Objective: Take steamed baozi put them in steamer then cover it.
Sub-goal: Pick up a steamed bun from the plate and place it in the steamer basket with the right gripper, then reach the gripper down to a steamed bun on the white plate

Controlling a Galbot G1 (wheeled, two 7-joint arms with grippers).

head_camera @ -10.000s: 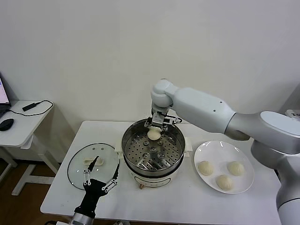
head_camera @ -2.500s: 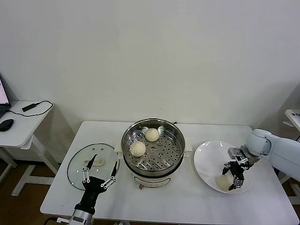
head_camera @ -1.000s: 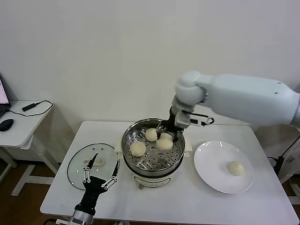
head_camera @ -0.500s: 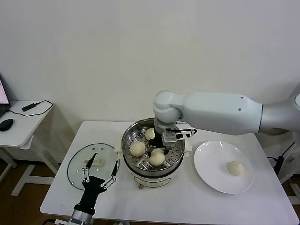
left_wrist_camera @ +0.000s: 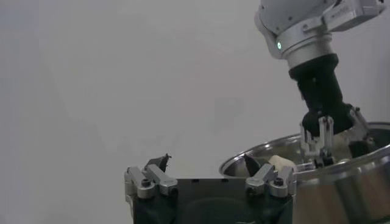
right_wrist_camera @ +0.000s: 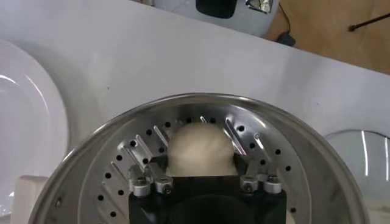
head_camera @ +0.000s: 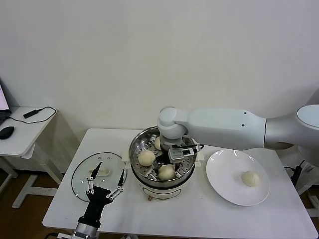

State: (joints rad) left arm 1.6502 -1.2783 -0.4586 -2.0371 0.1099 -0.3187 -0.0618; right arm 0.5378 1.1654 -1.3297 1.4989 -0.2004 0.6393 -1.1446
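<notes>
The steel steamer (head_camera: pixel 185 167) stands mid-table with three steamed baozi on its perforated tray: one at the left (head_camera: pixel 146 158), one at the back (head_camera: pixel 157 143), one at the front (head_camera: pixel 166 174). My right gripper (head_camera: pixel 167 167) reaches down into the pot, open, its fingers (right_wrist_camera: pixel 141 156) spread either side of the front baozi (right_wrist_camera: pixel 201 149), which rests on the tray. A fourth baozi (head_camera: pixel 250 178) lies on the white plate (head_camera: pixel 224 172). The glass cover (head_camera: pixel 84 174) lies flat left of the steamer. My left gripper (head_camera: pixel 105 185) hangs open over the cover's near edge.
A side table (head_camera: pixel 22 134) with a mouse and a cable stands off the main table's left end. From the left wrist, the right gripper (left_wrist_camera: pixel 320 143) shows inside the steamer's rim (left_wrist_camera: pixel 341 173). The wall runs close behind.
My right gripper carried a baozi from the steamer's right side down to the front of the tray and opened off it. The left arm has stayed still.
</notes>
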